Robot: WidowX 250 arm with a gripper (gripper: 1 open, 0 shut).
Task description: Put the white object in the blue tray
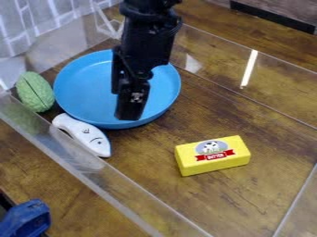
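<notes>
The black fingers [130, 104], their spread impossible to tell from this side-on angle, hang over the round bright-blue plastic tray [87, 83]. The small white fish-shaped toy [82, 134] lies on the wooden worktop [247, 199] just outside the tray's rim, toward the front-left edge.

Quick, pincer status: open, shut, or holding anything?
Pincer: over the blue tray, seen edge-on, so open or shut cannot be told. Not holding the white object, which lies on the table.
</notes>
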